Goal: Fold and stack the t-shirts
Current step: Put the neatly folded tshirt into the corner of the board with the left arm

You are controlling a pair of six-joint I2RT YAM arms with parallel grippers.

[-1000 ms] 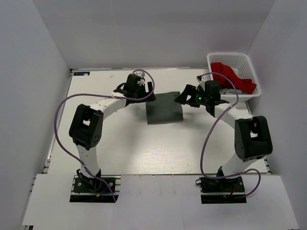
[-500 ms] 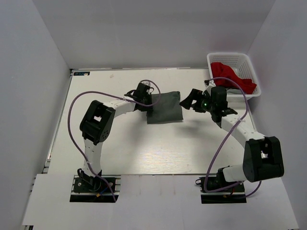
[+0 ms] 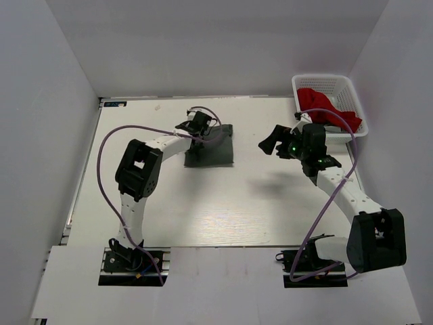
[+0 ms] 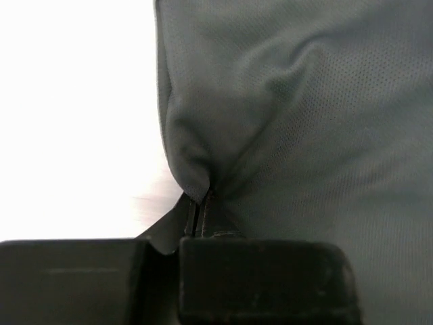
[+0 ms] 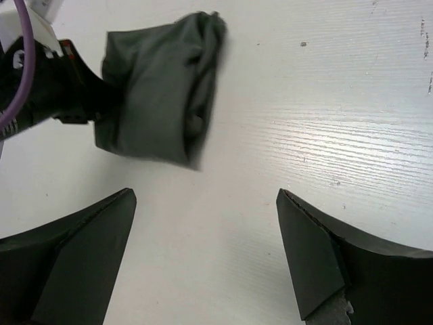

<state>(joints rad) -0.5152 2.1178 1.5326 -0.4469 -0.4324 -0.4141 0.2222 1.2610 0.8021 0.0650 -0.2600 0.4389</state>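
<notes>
The dark olive-grey t-shirt (image 3: 212,153) lies folded into a small block on the white table, left of centre. My left gripper (image 3: 207,131) is at its far left edge, shut on a pinched fold of the cloth. The left wrist view is filled by that t-shirt (image 4: 304,115), bunched where it meets the left gripper (image 4: 196,220). My right gripper (image 3: 271,141) hovers open to the right of the shirt, apart from it and holding nothing. The right wrist view shows the right gripper (image 5: 205,198) wide apart above bare table, with the folded t-shirt (image 5: 162,95) beyond. The red t-shirt (image 3: 325,107) lies crumpled in the basket.
The white lattice basket (image 3: 326,78) stands at the back right corner, close behind my right arm. White walls close in the table (image 3: 203,217) at the back and on both sides. The left arm's purple cable loops over the table's left part.
My left gripper has shut on the olive-grey t-shirt's edge and pulled it leftward across the table. My right arm has drawn back to the right, still open.
</notes>
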